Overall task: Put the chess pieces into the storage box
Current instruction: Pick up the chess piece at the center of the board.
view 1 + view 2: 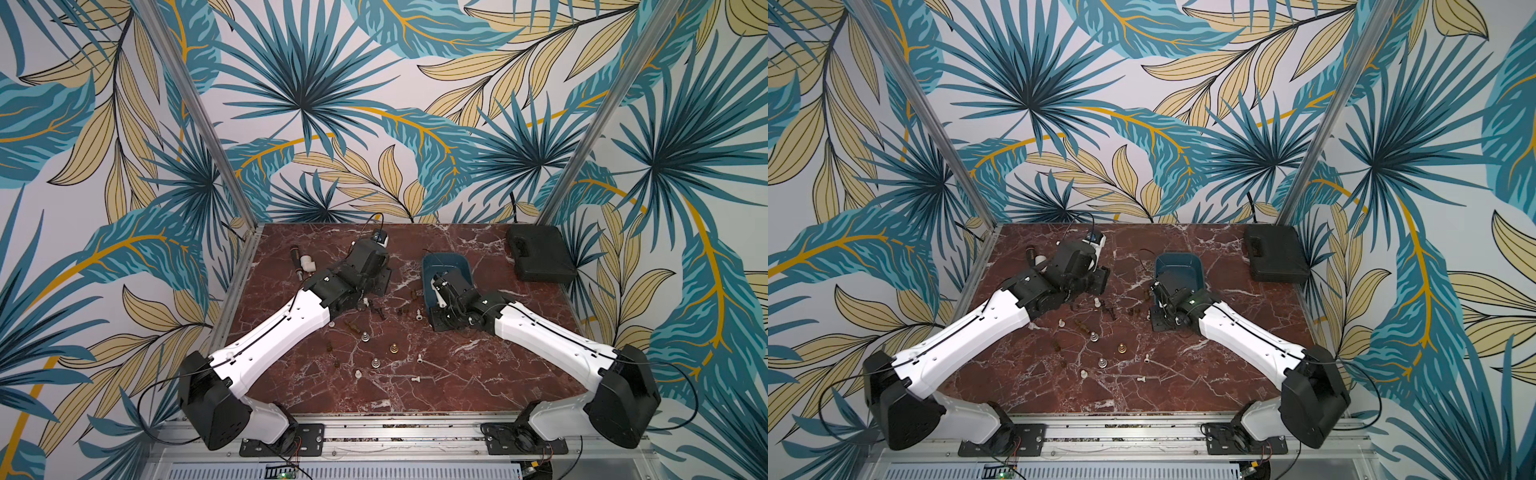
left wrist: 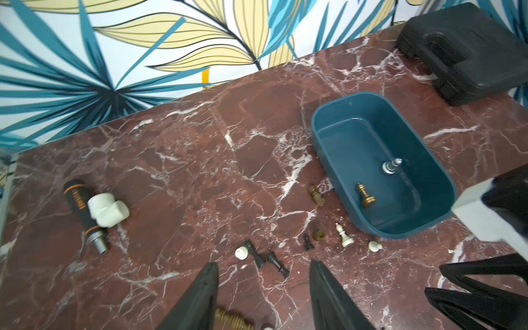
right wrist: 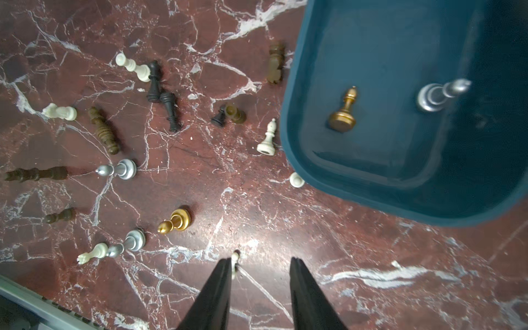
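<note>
1. Right wrist view: right gripper jaws apart, empty; the white sliver by one finger is perhaps a piece on the table
2. Likewise the left gripper is spread, clasping nothing
3. The chess pieces, mostly toppled, are probably light, hard, roll-prone: pinch the slim waist; white, silver, gold, brown, black
4. They lie at eight o'clock from the teal storage box, which holds two

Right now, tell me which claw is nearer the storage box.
Right. The right claw hangs beside the near end of the storage box; the left claw is farther off, over scattered chess pieces.
</note>
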Motion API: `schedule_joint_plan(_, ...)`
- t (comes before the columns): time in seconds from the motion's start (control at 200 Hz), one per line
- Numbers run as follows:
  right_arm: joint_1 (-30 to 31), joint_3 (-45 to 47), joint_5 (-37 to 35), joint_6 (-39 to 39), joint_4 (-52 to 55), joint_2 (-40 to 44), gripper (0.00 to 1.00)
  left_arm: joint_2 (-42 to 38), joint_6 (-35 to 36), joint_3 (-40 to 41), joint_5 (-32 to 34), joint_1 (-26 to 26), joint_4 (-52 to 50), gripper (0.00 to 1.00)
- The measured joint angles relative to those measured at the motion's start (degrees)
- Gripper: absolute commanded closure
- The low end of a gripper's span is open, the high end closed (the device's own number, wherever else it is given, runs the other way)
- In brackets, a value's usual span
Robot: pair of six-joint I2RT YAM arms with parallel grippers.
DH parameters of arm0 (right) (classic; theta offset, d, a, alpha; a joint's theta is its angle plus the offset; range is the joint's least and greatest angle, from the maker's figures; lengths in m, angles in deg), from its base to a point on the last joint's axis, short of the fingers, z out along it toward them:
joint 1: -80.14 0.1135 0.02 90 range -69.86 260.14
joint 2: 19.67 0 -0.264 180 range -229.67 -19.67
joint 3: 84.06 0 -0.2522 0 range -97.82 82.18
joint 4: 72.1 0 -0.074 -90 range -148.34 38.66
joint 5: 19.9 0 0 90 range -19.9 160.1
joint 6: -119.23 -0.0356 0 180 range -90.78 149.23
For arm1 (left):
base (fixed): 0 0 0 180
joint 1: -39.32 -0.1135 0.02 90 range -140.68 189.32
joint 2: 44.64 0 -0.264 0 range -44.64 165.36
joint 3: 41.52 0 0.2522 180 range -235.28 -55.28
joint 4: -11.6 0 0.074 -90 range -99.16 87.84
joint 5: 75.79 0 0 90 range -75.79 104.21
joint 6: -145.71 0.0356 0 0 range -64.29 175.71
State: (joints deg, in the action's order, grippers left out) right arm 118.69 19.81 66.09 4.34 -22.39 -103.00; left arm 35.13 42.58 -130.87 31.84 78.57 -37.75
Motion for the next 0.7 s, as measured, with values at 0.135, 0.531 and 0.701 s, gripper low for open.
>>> schedule_joint_plan(0.135,1.09,-3.13,1.29,0.04,-1.92,-5.25,0.61,-4.22,-0.87,4.15,2.25,-3.1,-0.24,0.43)
schedule_joint_plan(0.531,7.52,-8.04,5.38,-0.17,-4.09,-14.25,0.61,-5.62,-2.34,10.38,2.95,-12.5,-0.15,0.43)
schedule_joint_plan(0.701,11.45,-8.04,6.19,-0.61,-3.93,-15.39,0.63,-5.64,-2.36,10.73,2.71,-13.22,0.39,0.43)
